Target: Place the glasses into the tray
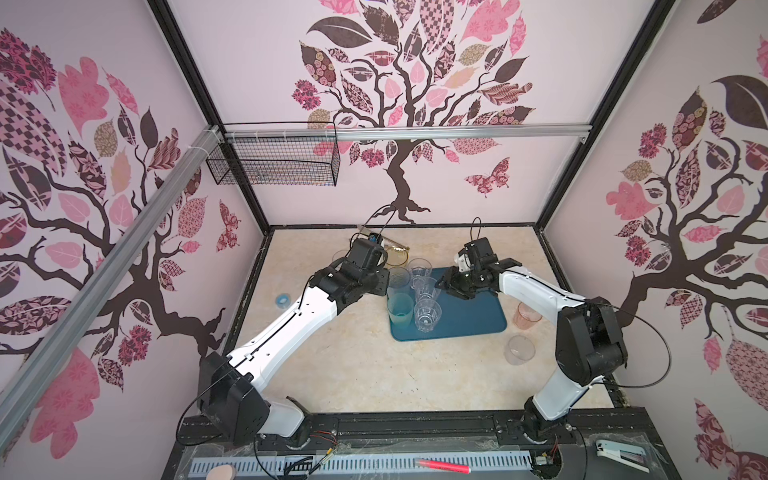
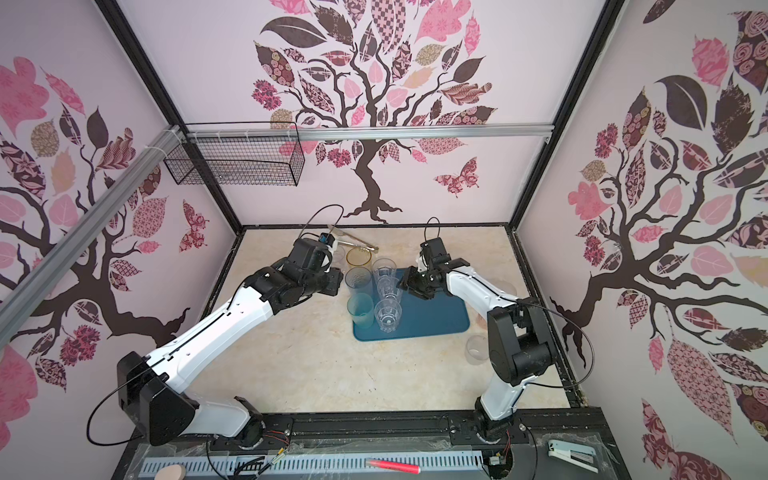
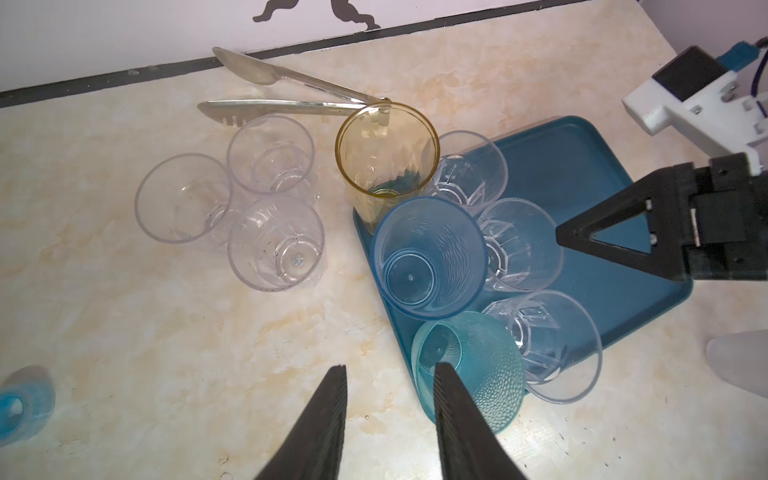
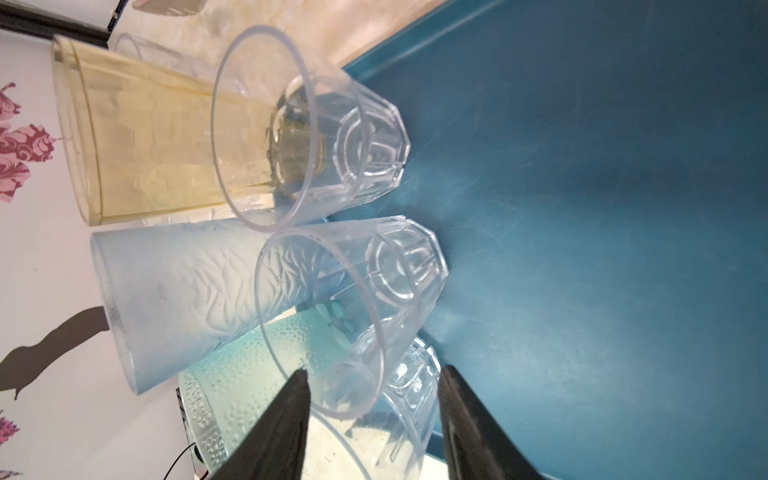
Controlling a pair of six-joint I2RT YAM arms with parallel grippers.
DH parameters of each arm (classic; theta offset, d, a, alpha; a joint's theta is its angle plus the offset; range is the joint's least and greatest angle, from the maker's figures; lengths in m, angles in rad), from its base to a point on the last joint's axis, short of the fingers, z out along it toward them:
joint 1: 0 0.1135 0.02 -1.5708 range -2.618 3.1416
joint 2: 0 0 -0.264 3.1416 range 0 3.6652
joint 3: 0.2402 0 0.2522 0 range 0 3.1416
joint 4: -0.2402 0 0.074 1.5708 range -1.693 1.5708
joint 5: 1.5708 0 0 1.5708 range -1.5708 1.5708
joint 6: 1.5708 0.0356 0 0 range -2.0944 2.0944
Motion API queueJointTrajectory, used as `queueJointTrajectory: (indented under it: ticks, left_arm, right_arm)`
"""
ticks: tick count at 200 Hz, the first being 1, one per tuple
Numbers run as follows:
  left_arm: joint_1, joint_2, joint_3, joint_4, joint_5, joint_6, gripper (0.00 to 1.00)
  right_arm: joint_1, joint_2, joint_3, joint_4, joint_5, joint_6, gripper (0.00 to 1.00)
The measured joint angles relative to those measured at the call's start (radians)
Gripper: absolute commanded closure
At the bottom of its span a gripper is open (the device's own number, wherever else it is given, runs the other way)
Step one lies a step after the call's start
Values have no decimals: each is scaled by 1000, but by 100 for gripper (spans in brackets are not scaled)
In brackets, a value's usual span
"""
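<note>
Your left gripper [image 3: 390, 368] stood half open and empty, its fingers well higher than the teal tumbler [image 3: 478, 374] on the 8 o'clock corner of the tray [image 1: 469, 320]. Your right gripper [image 4: 374, 372] had its jaws apart, and a clear faceted glass [image 4: 353, 316] showed between them. I cannot tell whether it gripped the glass. A pink tumbler [image 1: 527, 316] stood off the tray at 3 o'clock.

Both top views look down from high; wrist cameras sit close (right apparently rolled sideways), sharing the tray [image 3: 561, 166].

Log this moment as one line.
left hand: open, high over table | right hand: open, at faceted glass | tray: partly filled | clear glasses, pink glass: on table
</note>
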Motion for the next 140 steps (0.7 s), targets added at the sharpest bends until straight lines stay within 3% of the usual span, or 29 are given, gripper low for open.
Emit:
queueJointTrajectory:
  ticks: [60, 94, 140]
  left_arm:
    - [31, 0, -29, 28, -53, 11, 60]
    - [107, 0, -46, 35, -39, 7, 60]
    - [172, 0, -47, 35, 23, -16, 56]
  right_arm:
    - [31, 47, 30, 14, -33, 3, 50]
    - [36, 66, 58, -9, -39, -15, 46]
    - [-29, 6, 151, -154, 80, -97, 37]
